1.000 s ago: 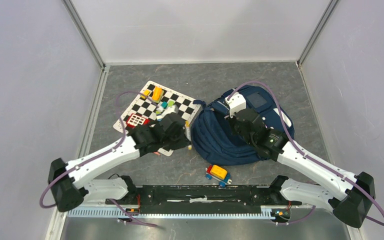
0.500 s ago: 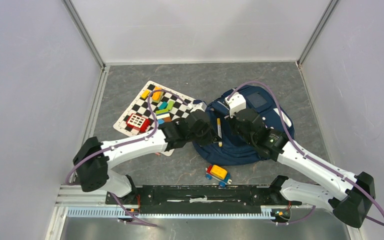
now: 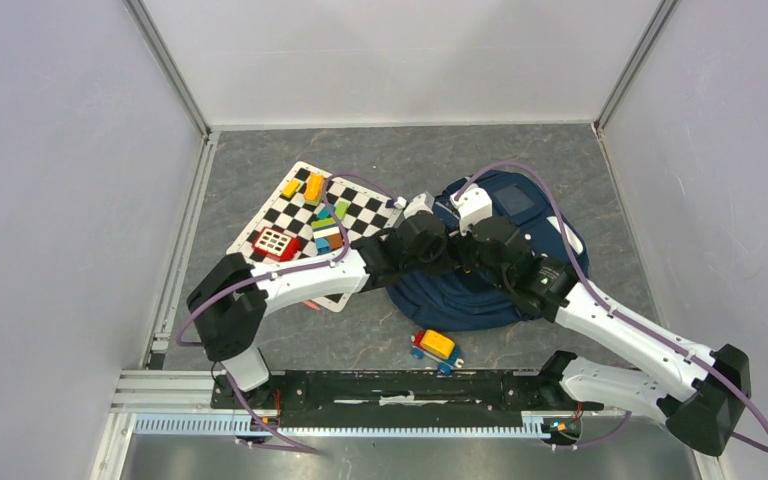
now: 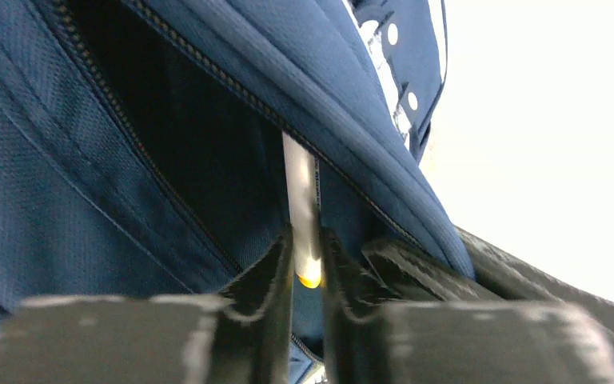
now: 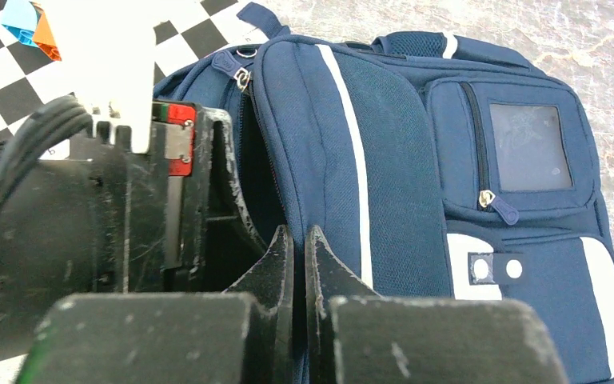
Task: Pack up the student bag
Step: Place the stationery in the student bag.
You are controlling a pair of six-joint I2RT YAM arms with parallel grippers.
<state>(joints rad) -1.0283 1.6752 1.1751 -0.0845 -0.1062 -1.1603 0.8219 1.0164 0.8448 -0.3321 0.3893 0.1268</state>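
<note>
The navy student bag [image 3: 520,215] lies at the right of the table, its main zip open. My right gripper [image 5: 299,240] is shut on the fabric edge of the bag's opening [image 5: 328,168] and holds it up. My left gripper [image 4: 307,248] is opening and letting go of a thin white pen with a yellow end [image 4: 302,208]. The pen points into the dark opening of the bag [image 4: 168,128]. In the top view the left gripper [image 3: 438,250] sits right at the bag's mouth, next to the right gripper [image 3: 470,252].
A checkerboard mat [image 3: 290,215] with several coloured blocks and a red grid piece [image 3: 272,242] lies left of the bag. A yellow and blue toy car [image 3: 436,349] sits in front of the bag near the arm bases.
My left arm has swung right from the checkerboard mat to the bag's opening, carrying the pen. The right gripper has kept its hold on the bag's edge.
</note>
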